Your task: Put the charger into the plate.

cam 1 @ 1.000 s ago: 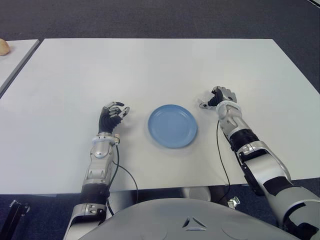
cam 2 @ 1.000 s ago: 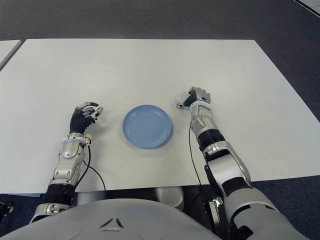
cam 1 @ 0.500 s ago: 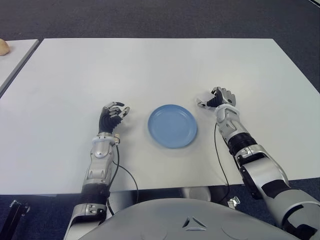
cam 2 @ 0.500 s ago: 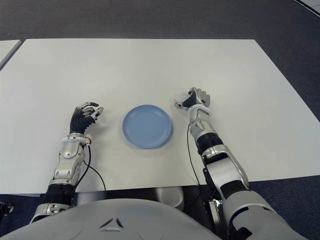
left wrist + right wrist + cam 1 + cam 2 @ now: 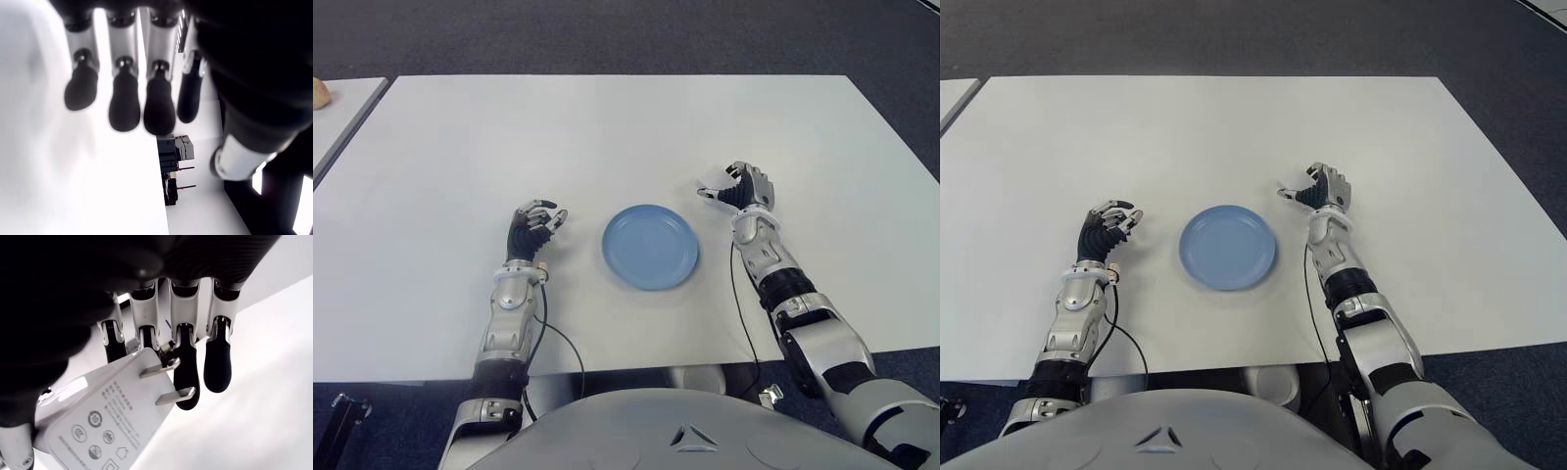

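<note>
Change: right hand (image 5: 736, 188) has lifted and drawn slightly back from where it was a second ago, charger now raised off the surface; left hand unmoved.
Tabletop (image 5: 626, 127): white, bears the plate only.
Plate (image 5: 650, 246): blue, empty, between the two hands, nearer the right one.
Left hand (image 5: 534, 224): idle, left of the plate, fingers loosely curled, holding nothing.
Right hand: just right of the plate's far edge, fingers and thumb clamped on the charger.
Charger (image 5: 105, 413): white plug block, held in the right hand, its two prongs pointing toward the fingertips.
Key relation: plate lies to the left of the held charger and nearer the robot; judged next move is a short carry that way, then release.
</note>
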